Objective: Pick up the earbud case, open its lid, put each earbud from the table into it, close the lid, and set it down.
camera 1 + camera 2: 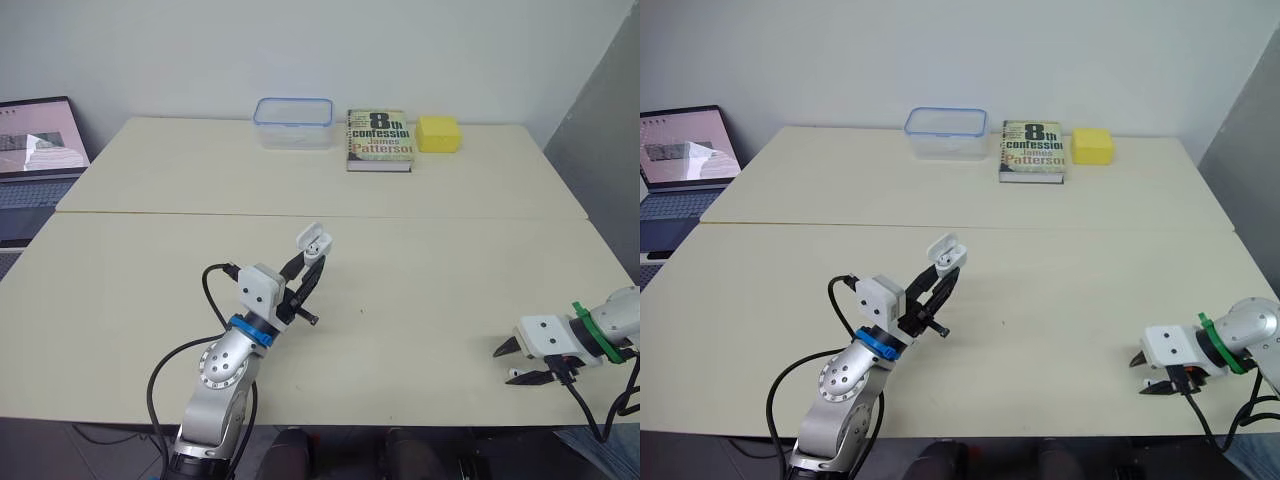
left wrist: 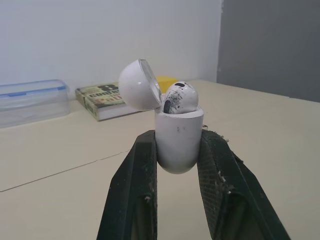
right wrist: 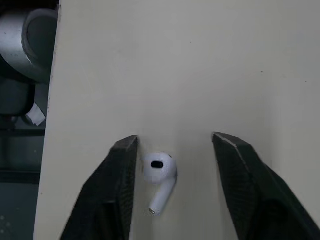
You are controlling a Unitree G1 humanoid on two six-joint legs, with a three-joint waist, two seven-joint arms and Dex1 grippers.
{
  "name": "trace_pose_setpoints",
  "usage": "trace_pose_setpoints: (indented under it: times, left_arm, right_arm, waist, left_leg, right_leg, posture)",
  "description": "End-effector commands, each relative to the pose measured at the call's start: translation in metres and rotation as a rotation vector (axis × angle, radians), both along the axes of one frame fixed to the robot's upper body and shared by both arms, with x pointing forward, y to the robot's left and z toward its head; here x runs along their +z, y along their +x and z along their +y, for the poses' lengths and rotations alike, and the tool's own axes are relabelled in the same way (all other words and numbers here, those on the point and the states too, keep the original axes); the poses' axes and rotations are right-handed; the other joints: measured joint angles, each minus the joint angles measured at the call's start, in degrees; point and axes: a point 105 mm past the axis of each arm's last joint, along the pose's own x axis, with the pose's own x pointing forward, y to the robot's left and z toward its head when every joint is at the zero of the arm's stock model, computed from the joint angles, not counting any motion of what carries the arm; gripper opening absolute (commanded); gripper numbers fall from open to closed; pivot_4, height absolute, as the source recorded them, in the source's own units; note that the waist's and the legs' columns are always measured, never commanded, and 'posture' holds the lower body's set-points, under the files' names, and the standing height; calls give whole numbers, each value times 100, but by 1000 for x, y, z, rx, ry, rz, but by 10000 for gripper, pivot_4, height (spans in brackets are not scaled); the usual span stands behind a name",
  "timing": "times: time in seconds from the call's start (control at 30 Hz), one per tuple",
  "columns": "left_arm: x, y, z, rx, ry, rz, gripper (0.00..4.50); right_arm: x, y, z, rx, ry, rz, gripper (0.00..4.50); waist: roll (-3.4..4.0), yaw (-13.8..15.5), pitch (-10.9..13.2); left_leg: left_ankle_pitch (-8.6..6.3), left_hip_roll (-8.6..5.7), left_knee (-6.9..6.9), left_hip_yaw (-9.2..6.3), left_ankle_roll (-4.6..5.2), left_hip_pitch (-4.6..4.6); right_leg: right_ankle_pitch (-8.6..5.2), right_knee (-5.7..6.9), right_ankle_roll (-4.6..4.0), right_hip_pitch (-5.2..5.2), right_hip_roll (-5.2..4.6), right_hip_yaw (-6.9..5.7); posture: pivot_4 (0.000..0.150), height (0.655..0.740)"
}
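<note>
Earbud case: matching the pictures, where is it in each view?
Left eye view: earbud case, lid open, near centre.
Right eye view: earbud case near centre.
Left wrist view: earbud case centre, between the black fingers.
Right wrist view: a loose earbud instead.
Shared landmark: the book.

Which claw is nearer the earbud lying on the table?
Right. The right claw straddles the earbud, open; the left claw holds the open case well away to its left.

Set on the head, facing forward and down over the whole counter (image 1: 430, 290), twice, slightly offset sideways; same scene. At the left wrist, close, level along the jaws toward the book (image 2: 107, 100) and clear container (image 2: 30, 102), shared with the head views. At the right wrist, close, straight down onto the counter's edge.
</note>
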Motion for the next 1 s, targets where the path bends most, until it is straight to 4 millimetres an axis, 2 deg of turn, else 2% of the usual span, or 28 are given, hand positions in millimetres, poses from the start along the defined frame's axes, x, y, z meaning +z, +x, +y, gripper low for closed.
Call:
trace_pose_setpoints:
  times: [0.03, 0.2, 0.27, 0.33, 0.4, 0.6, 0.73, 1.0]
  left_arm:
    - [14, -3, -2, 1, -5, -58, 7393]
    - [12, -3, -1, 7, -7, -53, 7393]
    - [12, -3, -1, 10, -8, -51, 7393]
    - [12, -3, -1, 11, -9, -49, 7393]
    - [10, -3, -1, 11, -10, -43, 7393]
    - [8, -3, -7, -3, -19, -33, 7393]
    - [7, -4, -8, -6, -21, -27, 7393]
    - [7, -4, -5, 6, -15, -25, 7393]
  right_arm:
    - [6, 5, 0, 3, 1, -43, 34206]
    - [36, -2, 20, 23, 49, -83, 34206]
    - [43, -3, 21, -16, 32, -103, 34206]
    - [45, -1, 14, -69, -52, -151, 34206]
    - [44, 0, 4, -145, -156, -175, 34206]
    - [30, -27, 3, -206, -268, -77, 34206]
    - [21, -24, -2, -251, -290, -111, 34206]
    - [13, -17, -1, -280, -280, -131, 34206]
  waist:
    - [0, -1, 0]
    - [7, 7, -2]
    - [9, 24, -2]
    - [8, 44, -2]
    - [9, 57, -2]
    - [8, 92, -2]
    - [8, 87, -2]
    - [7, 91, -1]
  left_leg:
    - [0, 1, 0, 1, 0, 1]
    - [0, 2, -2, -2, 0, -3]
    - [0, 1, -2, -4, 0, -13]
    - [0, 1, 0, -5, 0, -21]
    - [0, 0, 1, -4, 0, -20]
    - [0, 2, 0, -2, -1, -25]
    - [0, 0, 2, 2, -1, -23]
    - [0, -1, 1, 0, 0, -25]
  right_leg:
    - [0, 0, 0, 0, 0, 2]
    - [10, 3, -18, -9, 1, 4]
    - [11, 2, -20, -15, 0, 0]
    - [12, 1, -21, -18, 0, -3]
    - [12, 0, -21, -16, 0, -4]
    - [11, -2, -19, -21, 0, -5]
    - [-2, -2, 5, -19, -1, -1]
    - [-3, -4, 6, -20, -1, -4]
  posture:
    - [1500, 7387]
    - [1500, 7387]
    - [1500, 7387]
    - [1500, 7387]
    - [1500, 7387]
    - [1500, 7387]
    - [1500, 7387]
    - [1500, 7387]
